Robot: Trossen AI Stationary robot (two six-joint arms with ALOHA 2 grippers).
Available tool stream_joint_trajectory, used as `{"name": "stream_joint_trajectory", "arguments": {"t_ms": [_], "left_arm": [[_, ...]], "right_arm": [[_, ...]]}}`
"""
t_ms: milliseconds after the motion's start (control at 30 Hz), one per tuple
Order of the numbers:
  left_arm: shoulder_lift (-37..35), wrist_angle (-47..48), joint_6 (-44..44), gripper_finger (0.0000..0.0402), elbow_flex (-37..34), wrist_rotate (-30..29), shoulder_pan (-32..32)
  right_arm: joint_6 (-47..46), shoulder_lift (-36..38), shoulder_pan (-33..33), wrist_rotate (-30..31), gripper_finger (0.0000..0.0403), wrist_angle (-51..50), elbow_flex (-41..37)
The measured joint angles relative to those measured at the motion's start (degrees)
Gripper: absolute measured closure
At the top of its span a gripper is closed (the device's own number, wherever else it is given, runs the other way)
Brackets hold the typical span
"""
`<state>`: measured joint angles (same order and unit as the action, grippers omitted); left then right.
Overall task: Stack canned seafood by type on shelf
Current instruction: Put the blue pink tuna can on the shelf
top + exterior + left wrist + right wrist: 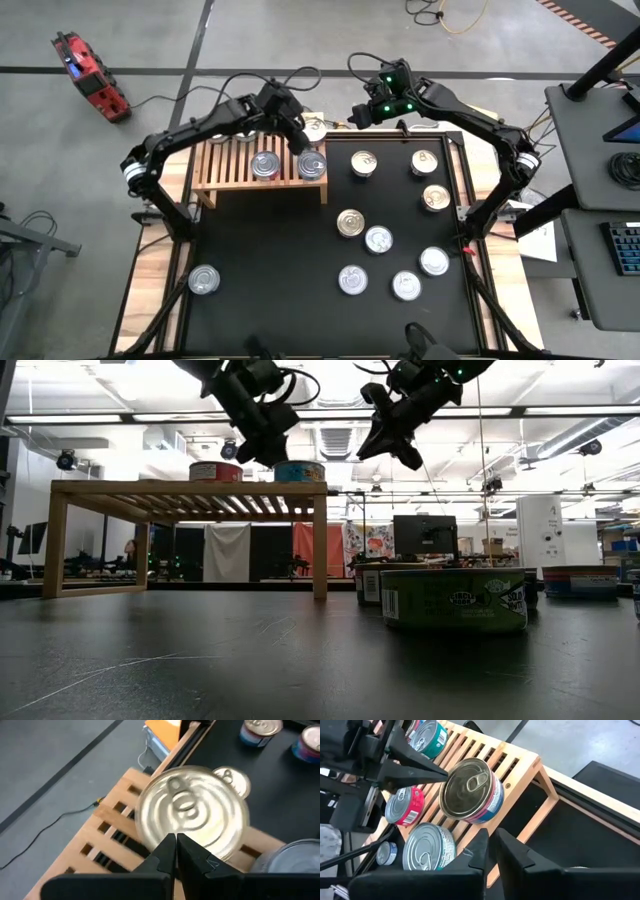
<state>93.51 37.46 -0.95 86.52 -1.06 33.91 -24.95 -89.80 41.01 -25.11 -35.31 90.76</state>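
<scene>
The light-wood slatted shelf (225, 160) stands at the table's far left and carries several cans. A can with a pink and blue label (470, 790) stands upright on the slats near the shelf's far right corner; it also shows in the high view (316, 127) and the left wrist view (192, 815). My left gripper (176, 840) is shut, with its tips at that can's rim. My right gripper (491, 840) is shut and empty. It hangs in the air just right of the shelf's far corner (355, 115). My left gripper's shut fingertips (436, 771) reach the rim of the can's lid (444, 775) on its left side, slanting down from above. I cannot tell whether they touch it. The can stands upright on the shelf's slats.
Two more cans (266, 165) (311, 165) stand along the shelf's near edge. Several loose cans stand on the black mat to the right (362, 162) (350, 222) (433, 262), and one stands at the near left (204, 280). A green-labelled can (455, 598) stands close to the low camera.
</scene>
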Motion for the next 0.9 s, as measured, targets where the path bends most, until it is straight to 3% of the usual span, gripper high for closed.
{"name": "stream_joint_trajectory", "arguments": {"t_ms": [800, 900], "left_arm": [[-2.02, 1.43, 2.12, 0.0401, 0.02, 1.77, 1.16], [-2.29, 0.75, 0.43, 0.0401, 0.02, 4.91, 1.18]], "right_arm": [[1.67, -0.07, 0.00, 0.03, 0.0385, -0.02, -0.02], [1.73, -0.07, 0.00, 0.03, 0.0385, -0.02, -0.02]]}}
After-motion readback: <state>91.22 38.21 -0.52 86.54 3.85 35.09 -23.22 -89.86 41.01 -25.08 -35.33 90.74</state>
